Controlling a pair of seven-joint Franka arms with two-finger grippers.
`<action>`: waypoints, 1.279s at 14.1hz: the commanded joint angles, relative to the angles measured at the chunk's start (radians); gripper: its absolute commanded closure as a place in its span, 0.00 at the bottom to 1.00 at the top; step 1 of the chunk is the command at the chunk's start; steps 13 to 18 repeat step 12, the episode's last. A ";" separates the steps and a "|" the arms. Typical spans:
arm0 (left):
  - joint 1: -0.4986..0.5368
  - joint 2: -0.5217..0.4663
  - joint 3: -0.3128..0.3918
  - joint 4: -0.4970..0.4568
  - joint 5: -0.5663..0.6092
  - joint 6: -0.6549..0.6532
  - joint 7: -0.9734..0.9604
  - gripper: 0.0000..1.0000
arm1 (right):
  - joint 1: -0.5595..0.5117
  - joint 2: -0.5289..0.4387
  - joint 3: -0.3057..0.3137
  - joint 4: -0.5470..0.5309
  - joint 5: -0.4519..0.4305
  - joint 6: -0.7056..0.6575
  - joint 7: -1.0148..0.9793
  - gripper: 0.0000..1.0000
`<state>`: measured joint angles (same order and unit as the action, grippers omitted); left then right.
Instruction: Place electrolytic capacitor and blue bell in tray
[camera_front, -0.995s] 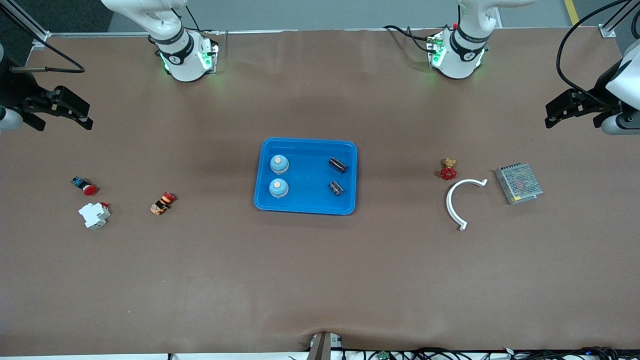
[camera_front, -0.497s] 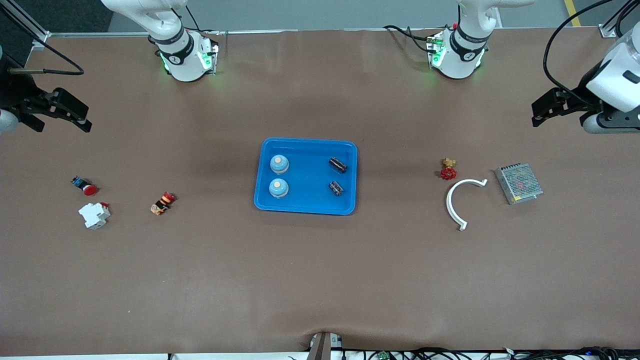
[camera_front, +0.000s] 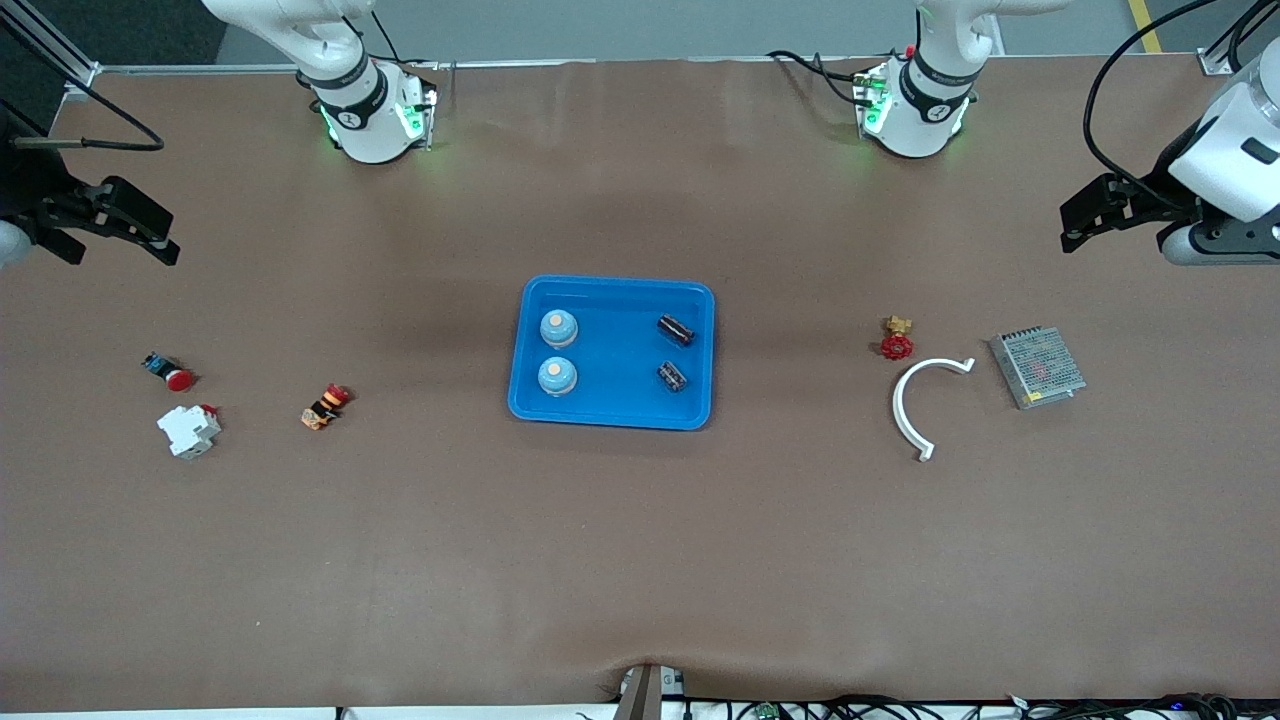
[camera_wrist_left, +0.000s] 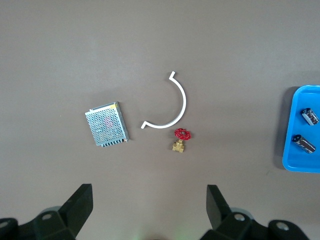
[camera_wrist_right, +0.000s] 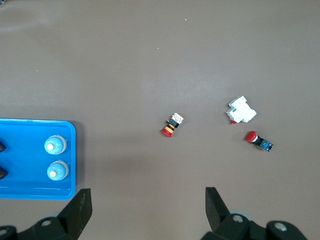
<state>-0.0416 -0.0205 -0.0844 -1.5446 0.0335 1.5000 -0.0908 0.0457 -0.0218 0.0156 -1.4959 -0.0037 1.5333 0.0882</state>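
Meanwhile left gripper (camera_front: 1078, 218) has drawn slightly inward (right gripper (camera_front: 150, 232) barely moved), both jaws wide.

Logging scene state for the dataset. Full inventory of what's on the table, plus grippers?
tray: 1, bright blue, mid-table
blue bells: 2, light blue, in tray, toward the right arm's end
capacitors: 2, black, lying in tray, toward the left arm's end
red valve: 1, red handwheel, brass body, toward left arm's end
curved strip: 1, white, beside the valve
metal box: 1, silver mesh, beside the strip
orange-black part: 1, toward right arm's end
white block: 1, nearer the table's end
red push button: 1, beside the block
left gripper: open, empty, waiting above its table end
right gripper: open, empty, likewise
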 joint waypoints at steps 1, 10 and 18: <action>0.005 -0.010 0.002 0.006 -0.017 -0.007 0.010 0.00 | -0.006 -0.007 0.001 0.008 -0.009 -0.007 -0.016 0.00; 0.005 -0.012 0.000 0.005 -0.021 -0.007 0.008 0.00 | -0.020 -0.009 0.001 0.002 -0.005 -0.012 -0.048 0.00; 0.003 -0.010 0.000 0.005 -0.021 -0.007 0.005 0.00 | -0.029 -0.006 0.003 0.000 -0.005 -0.010 -0.048 0.00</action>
